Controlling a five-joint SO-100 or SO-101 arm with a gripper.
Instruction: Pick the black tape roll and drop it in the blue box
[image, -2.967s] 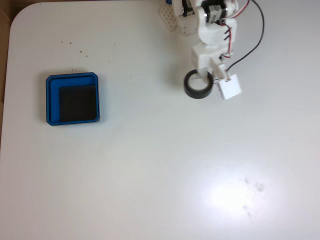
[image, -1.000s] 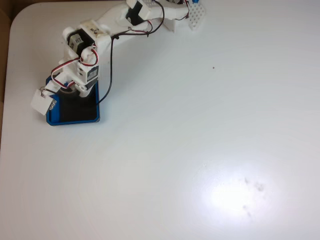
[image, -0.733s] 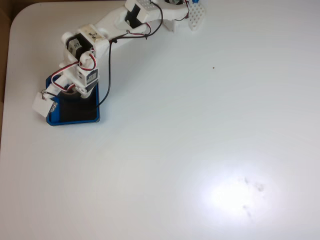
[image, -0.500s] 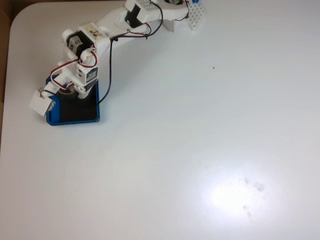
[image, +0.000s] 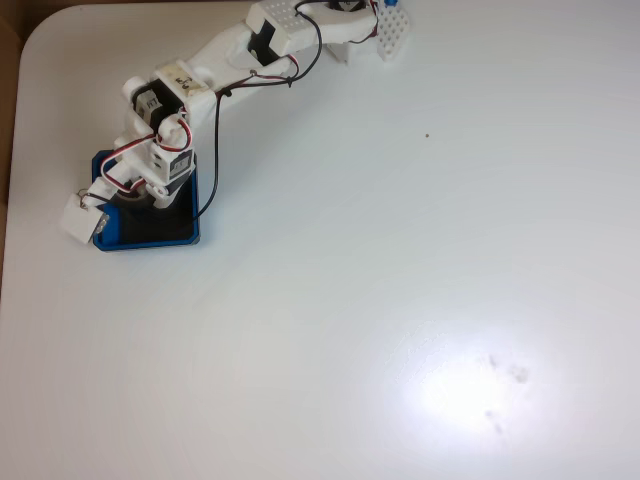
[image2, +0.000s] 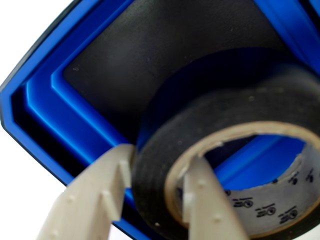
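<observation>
My hand (image2: 155, 195) clamps wall of black tape roll with pale cardboard core (image2: 210, 145): one finger outside, one inside core. Roll hangs over shallow bright-blue box with black floor (image2: 55, 95), near white table's (image: 400, 300) left edge.

In the fixed view the arm covers the upper left part of the blue box (image: 150, 235), and the black tape roll beneath the gripper (image: 128, 196) cannot be made out. In the wrist view the black tape roll (image2: 210, 135) runs off the right and bottom edges, and the fingers (image2: 95, 200) are cut off at the bottom edge.
</observation>
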